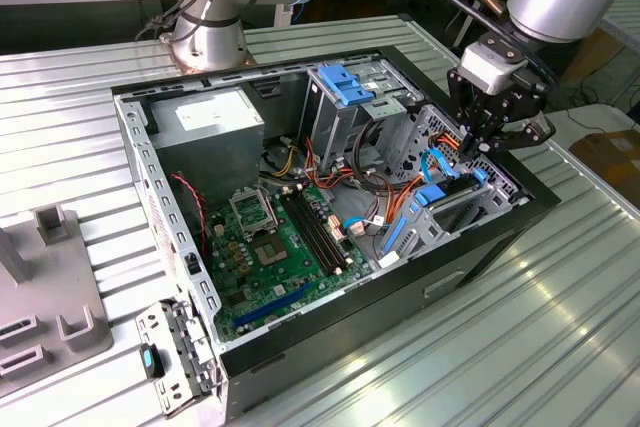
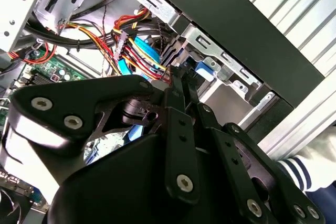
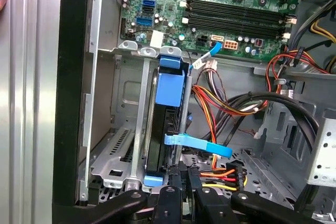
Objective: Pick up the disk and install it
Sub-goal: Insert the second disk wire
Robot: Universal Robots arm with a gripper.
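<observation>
At the front end of the open computer case (image 1: pixel 300 342), the disk (image 3: pixel 167 129) stands on edge in its metal bay (image 3: pixel 113 156), with the gripper (image 1: pixel 487 150) closed on its rear edge

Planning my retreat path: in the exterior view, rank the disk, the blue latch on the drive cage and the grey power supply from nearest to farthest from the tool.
1. The disk, directly under the tool, in its bay.
2. The blue latch, atop the drive cage, toward the view's left.
3. The grey power supply, farther left again, in the case's far corner.
</observation>
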